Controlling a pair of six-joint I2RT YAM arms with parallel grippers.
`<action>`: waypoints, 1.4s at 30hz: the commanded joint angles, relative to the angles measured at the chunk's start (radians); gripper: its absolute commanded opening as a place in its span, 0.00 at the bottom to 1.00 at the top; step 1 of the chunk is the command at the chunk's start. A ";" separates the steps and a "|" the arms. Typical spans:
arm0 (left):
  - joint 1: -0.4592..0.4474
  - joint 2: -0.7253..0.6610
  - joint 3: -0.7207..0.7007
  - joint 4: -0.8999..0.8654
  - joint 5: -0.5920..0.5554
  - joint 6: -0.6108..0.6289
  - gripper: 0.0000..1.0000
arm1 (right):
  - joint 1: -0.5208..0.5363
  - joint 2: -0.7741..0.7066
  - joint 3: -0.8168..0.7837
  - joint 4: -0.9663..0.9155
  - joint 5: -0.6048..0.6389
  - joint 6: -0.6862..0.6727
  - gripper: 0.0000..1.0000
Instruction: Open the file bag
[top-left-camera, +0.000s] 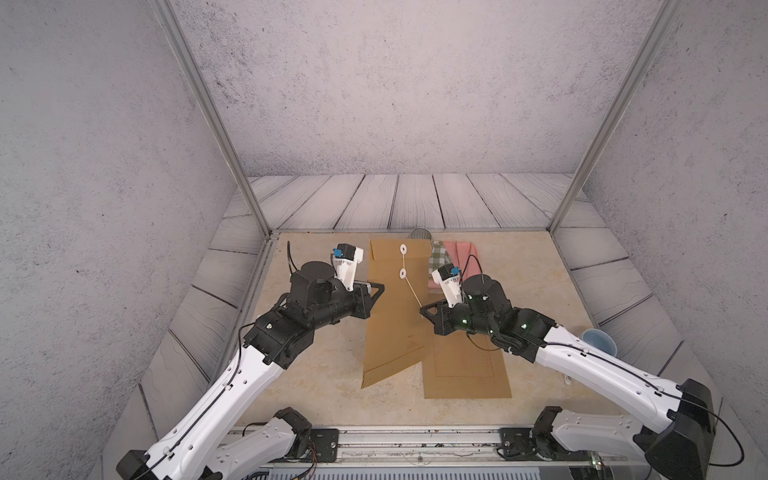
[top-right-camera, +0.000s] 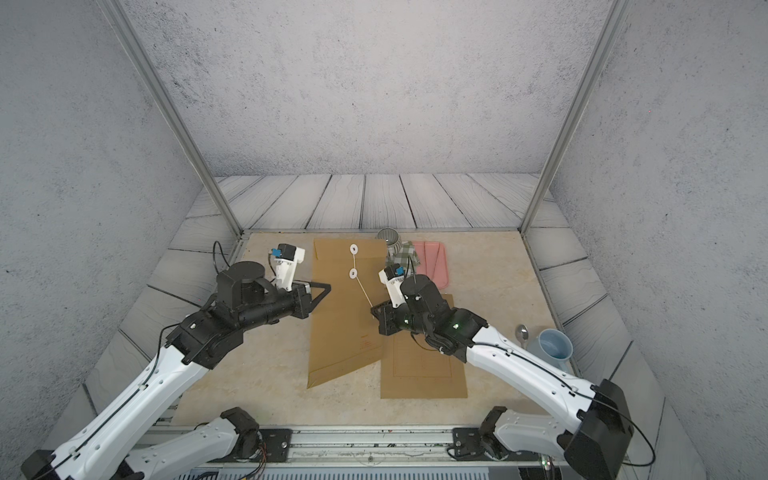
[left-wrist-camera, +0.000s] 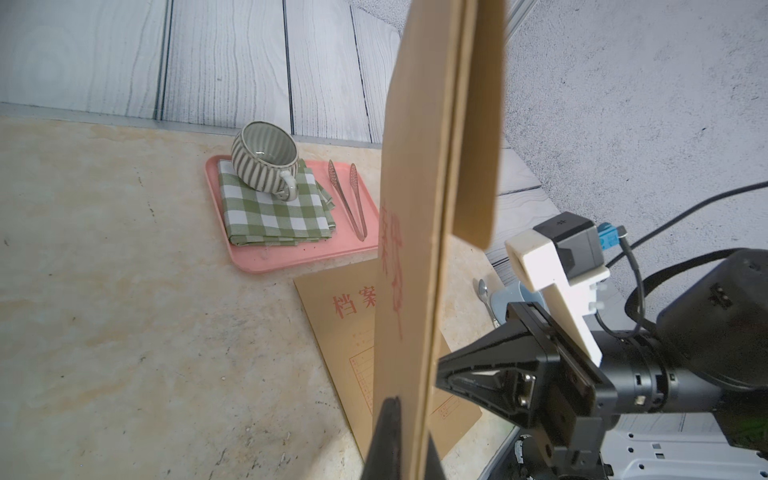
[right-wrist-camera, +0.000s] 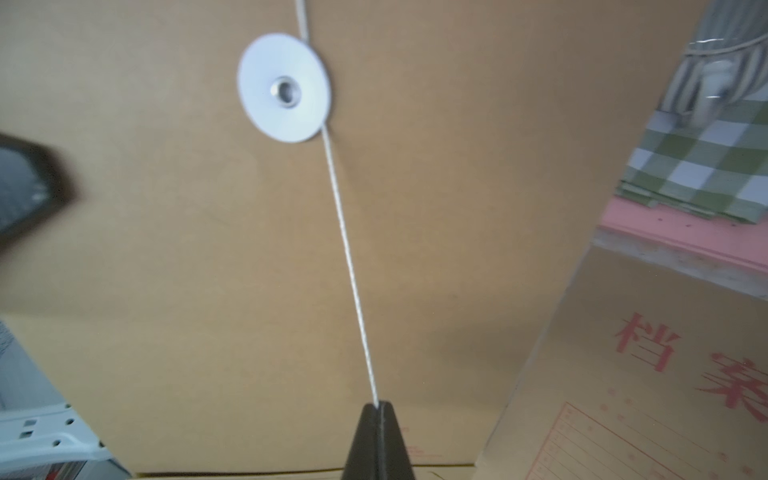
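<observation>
While the bag (top-left-camera: 395, 324) stands on end near the middle of the table (top-left-camera: 324, 395), the left gripper (top-left-camera: 380, 287) is clamped on its 9 o'clock edge. The right gripper (top-left-camera: 423, 309) is pinched on the string (top-left-camera: 411, 291). The string runs straight from the upper disc (top-left-camera: 402, 248) to the lower disc (top-left-camera: 402, 273), then slants off toward 5 o'clock, taut, into the right gripper's tips. A second bag (top-left-camera: 465, 365) lies flat toward 4 o'clock.

The paired top view shows the same hold: the left gripper (top-right-camera: 328, 286) on the bag (top-right-camera: 345, 328), the right gripper (top-right-camera: 372, 309) on the string (top-right-camera: 362, 291).

The left wrist view shows the bag (left-wrist-camera: 415, 208) edge-on between the closed jaws of the left gripper (left-wrist-camera: 409, 432). The flap (left-wrist-camera: 478, 166) hangs slightly off the body. Behind it sits a tray (left-wrist-camera: 257, 262) with a cup (left-wrist-camera: 266, 162), cloth (left-wrist-camera: 270, 212) and tongs (left-wrist-camera: 349, 199).

In the right wrist view, the right gripper (right-wrist-camera: 379, 409) is shut tight on the string (right-wrist-camera: 349, 257), which skirts the edge of the lower disc (right-wrist-camera: 284, 87).

By my reading, the unwinding is nearly done. What remains is slipping the string clear of the lower disc and lifting the flap.
</observation>
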 joint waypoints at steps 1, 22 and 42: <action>0.021 -0.024 -0.018 0.029 0.043 0.000 0.00 | -0.040 -0.004 0.055 -0.044 0.041 0.006 0.00; 0.114 -0.043 -0.127 0.049 0.138 0.014 0.00 | -0.118 0.254 0.529 -0.056 -0.134 -0.045 0.00; 0.186 -0.031 -0.179 0.069 0.159 0.019 0.00 | 0.063 0.180 0.117 0.124 -0.189 0.064 0.00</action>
